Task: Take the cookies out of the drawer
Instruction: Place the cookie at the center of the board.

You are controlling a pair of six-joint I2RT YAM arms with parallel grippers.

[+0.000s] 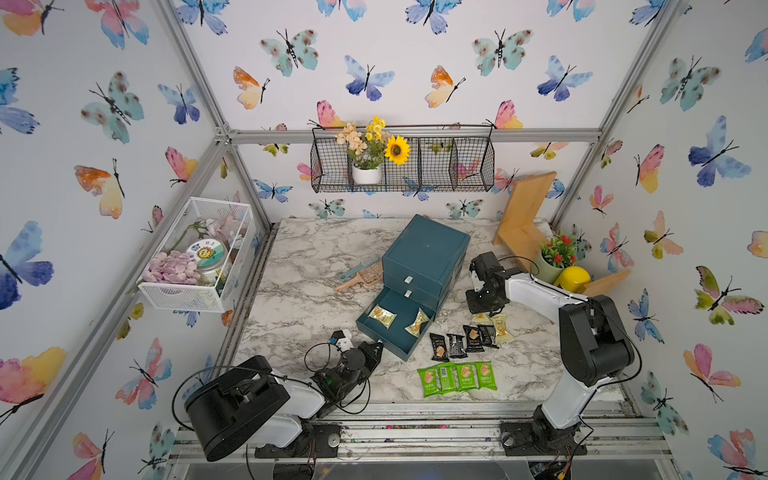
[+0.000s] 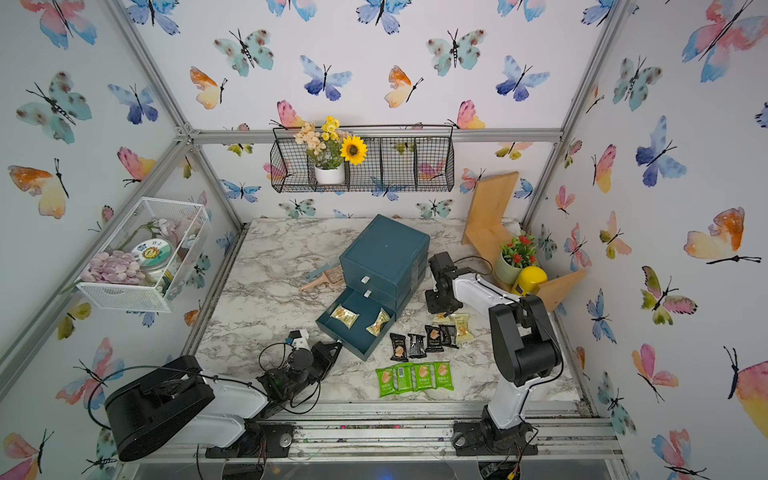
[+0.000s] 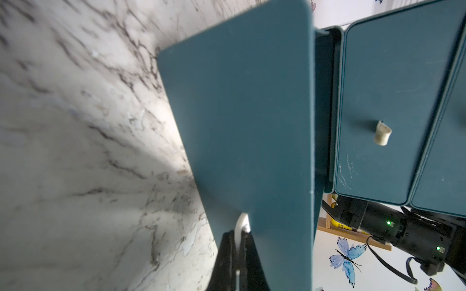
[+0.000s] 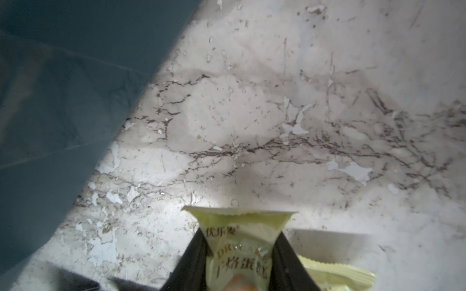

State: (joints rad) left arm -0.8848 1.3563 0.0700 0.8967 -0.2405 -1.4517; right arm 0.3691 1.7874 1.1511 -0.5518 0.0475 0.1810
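The teal cabinet (image 1: 428, 249) has its bottom drawer (image 1: 395, 334) pulled out, and two pale yellow cookies (image 1: 382, 316) (image 1: 417, 323) lie in it. My left gripper (image 3: 238, 234) is shut on the white pull tab (image 3: 243, 221) of that drawer's front; in a top view it sits at the drawer's near corner (image 1: 376, 347). My right gripper (image 4: 239, 236) is shut on a pale yellow cookie packet (image 4: 239, 254), low over the table right of the cabinet (image 1: 482, 309). On the table lie several black packets (image 1: 457, 343), several green ones (image 1: 457, 377) and a pale yellow one (image 1: 501, 328).
Pink and blue scoops (image 1: 361, 274) lie left of the cabinet. A wooden shelf (image 1: 523, 224), a potted plant (image 1: 555, 262) and a yellow object (image 1: 573, 278) crowd the back right corner. A black wire basket (image 1: 457, 166) hangs on the back wall and a white one (image 1: 195, 257) on the left wall.
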